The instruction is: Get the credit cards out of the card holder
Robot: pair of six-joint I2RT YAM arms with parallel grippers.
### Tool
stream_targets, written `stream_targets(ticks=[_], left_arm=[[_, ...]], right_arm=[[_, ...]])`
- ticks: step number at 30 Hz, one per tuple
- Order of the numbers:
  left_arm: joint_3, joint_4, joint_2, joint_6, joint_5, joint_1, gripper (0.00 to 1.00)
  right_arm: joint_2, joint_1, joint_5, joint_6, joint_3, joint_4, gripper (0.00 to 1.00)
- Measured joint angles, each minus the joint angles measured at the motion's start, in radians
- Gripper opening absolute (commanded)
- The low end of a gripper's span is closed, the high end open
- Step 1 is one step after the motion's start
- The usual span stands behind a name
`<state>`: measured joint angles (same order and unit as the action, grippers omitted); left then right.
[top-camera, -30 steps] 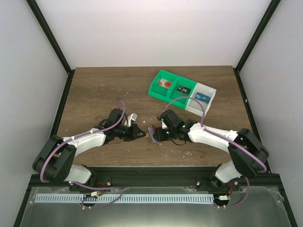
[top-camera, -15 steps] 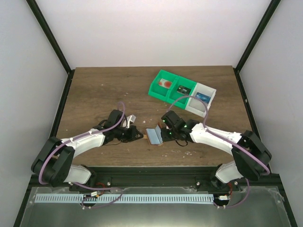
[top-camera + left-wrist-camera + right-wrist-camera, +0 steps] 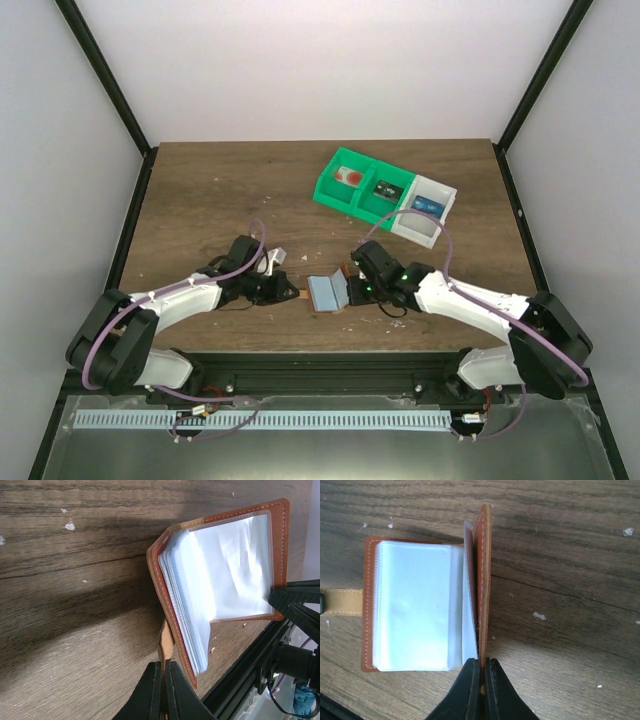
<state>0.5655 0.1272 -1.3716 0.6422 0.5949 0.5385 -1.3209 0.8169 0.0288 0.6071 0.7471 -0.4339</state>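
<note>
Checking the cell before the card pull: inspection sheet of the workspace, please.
surface: wooden table, white specks scattered.
job's things: card holder open, clear sleeves showing, one cover raised.
clutter: green-and-white trays far right, small items inside.
jaws: left jaws shut on the holder's tan strap; right jaws shut on the raised cover.
cables: purple cable looped along each arm.
surroundings: white walls, black frame posts.

A dark wooden table is seen. An open card holder is laid on it near the front edge; a green-and-white tray is placed farther back. Small white specks are scattered on the wood.
</note>
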Motion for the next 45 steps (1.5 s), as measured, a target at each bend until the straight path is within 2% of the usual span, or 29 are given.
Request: stream_targets(ticks=[2, 5, 12, 18, 21, 26, 34, 37, 42, 45], left_arm=[[0.0, 0.008, 0.0, -0.007, 0.0, 0.0, 0.0], [0.0, 0.03, 0.0, -0.018, 0.001, 0.0, 0.0], [-0.002, 0.04, 0.031, -0.019, 0.043, 0.0, 0.0], [-0.003, 0.04, 0.032, -0.019, 0.064, 0.0, 0.0], [-0.003, 0.039, 0.032, -0.017, 0.07, 0.0, 0.0], [0.003, 0.04, 0.034, -0.01, 0.087, 0.0, 0.0], [0.018, 0.024, 0.056, 0.017, 0.103, 0.0, 0.0], [0.018, 0.014, 0.056, 0.031, 0.109, 0.0, 0.0], [0.018, 0.014, 0.056, 0.036, 0.107, 0.0, 0.0], [0.018, 0.014, 0.056, 0.035, 0.105, 0.0, 0.0]], right_arm=[[0.004, 0.0, 0.001, 0.013, -0.017, 0.014, 0.02], [0.007, -0.002, 0.002, 0.04, -0.05, 0.034, 0.15], [0.013, -0.002, 0.008, 0.093, -0.101, 0.003, 0.25], [0.062, -0.002, 0.008, 0.095, 0.042, -0.099, 0.41], [0.107, -0.002, 0.017, 0.095, 0.105, -0.083, 0.4], [0.165, 0.0, 0.118, 0.103, 0.101, 0.023, 0.34], [0.048, 0.037, 0.252, 0.13, 0.044, 0.192, 0.34], [-0.013, 0.037, 0.245, 0.132, 0.035, 0.195, 0.35], [-0.055, 0.034, 0.215, 0.135, -0.011, 0.229, 0.41], [-0.057, 0.022, 0.214, 0.135, -0.071, 0.266, 0.34]])
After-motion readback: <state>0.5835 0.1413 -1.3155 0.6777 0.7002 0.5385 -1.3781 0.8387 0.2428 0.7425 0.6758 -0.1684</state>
